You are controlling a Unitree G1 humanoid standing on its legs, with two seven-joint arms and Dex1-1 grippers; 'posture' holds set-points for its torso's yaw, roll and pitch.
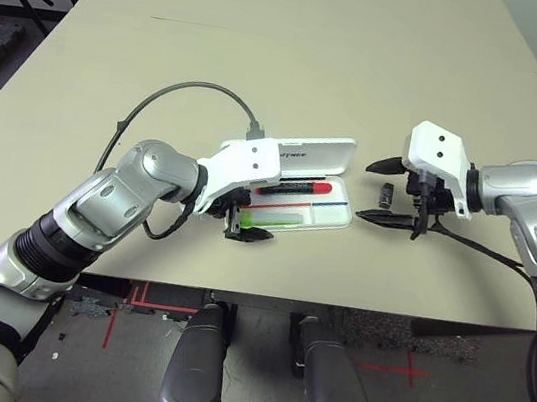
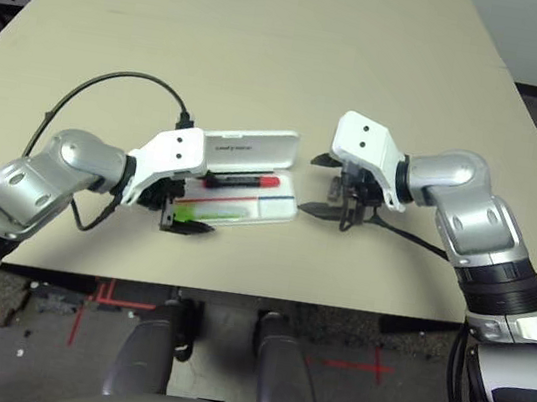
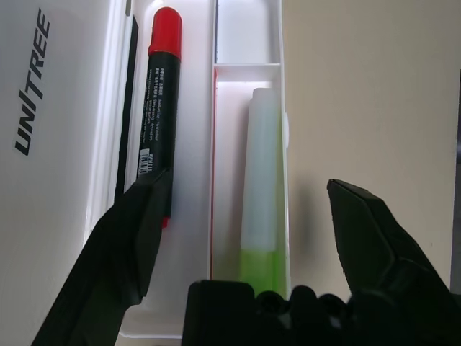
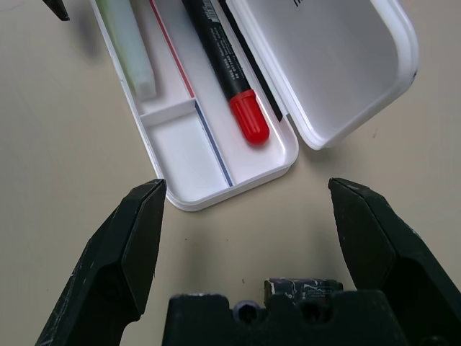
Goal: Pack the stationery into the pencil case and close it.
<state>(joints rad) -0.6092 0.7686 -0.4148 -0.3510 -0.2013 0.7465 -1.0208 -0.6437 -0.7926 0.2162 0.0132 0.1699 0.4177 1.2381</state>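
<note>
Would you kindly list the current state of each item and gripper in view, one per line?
Pencil case: open, lid raised.
Red marker: lying inside the case.
Green highlighter: lying inside the case, in the front compartment.
Black-grey block: outside, on the table beside the case.
Left gripper: open, holding nothing, at the case's end.
Right gripper: open, fingers either side of the block.
</note>
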